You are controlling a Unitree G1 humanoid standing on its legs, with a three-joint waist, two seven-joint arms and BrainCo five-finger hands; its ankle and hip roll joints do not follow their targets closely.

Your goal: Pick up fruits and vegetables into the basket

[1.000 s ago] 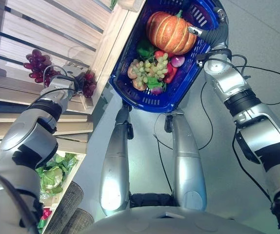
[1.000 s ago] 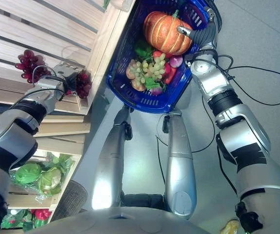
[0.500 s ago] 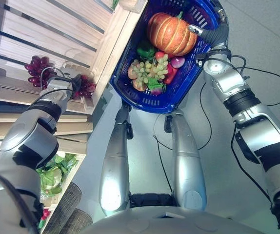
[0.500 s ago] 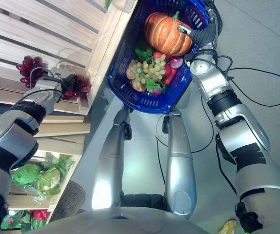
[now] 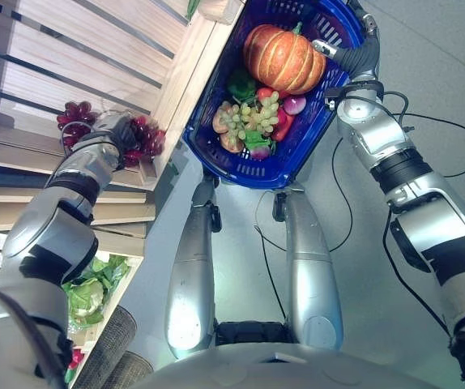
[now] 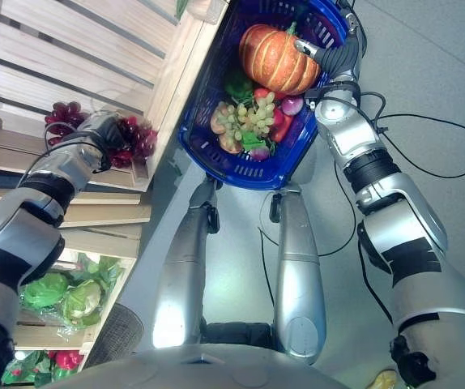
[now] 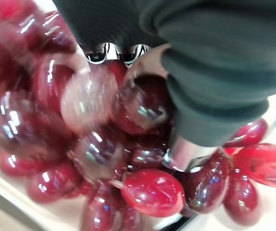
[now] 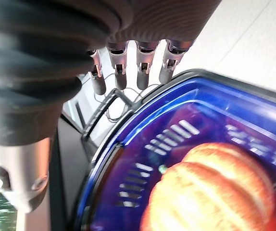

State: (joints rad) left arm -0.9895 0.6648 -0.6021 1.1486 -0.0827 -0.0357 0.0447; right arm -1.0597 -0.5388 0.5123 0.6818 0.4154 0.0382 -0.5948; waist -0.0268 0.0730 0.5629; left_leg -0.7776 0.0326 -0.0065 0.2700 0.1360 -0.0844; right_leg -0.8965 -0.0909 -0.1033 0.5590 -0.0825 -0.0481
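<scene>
The blue basket [image 5: 216, 121], carrying a pumpkin [image 5: 283, 57] and green grapes [image 5: 253, 116], is standing by the right hand's [image 8: 128, 67] open fingers. The left hand [image 6: 103, 134] is reaching onto the wooden shelf [image 5: 95, 49], fingers clutching the red grapes [image 7: 128, 163].

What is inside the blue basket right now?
In the basket: a pumpkin, green grapes, something green and red pieces. Whatever lies beneath them is covered.

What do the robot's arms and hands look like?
Both arms are silver-grey shells with black bands at the joints. Each robot hand, left and right, has a dark ribbed cover over the wrist and back, with silver fingers.
</scene>
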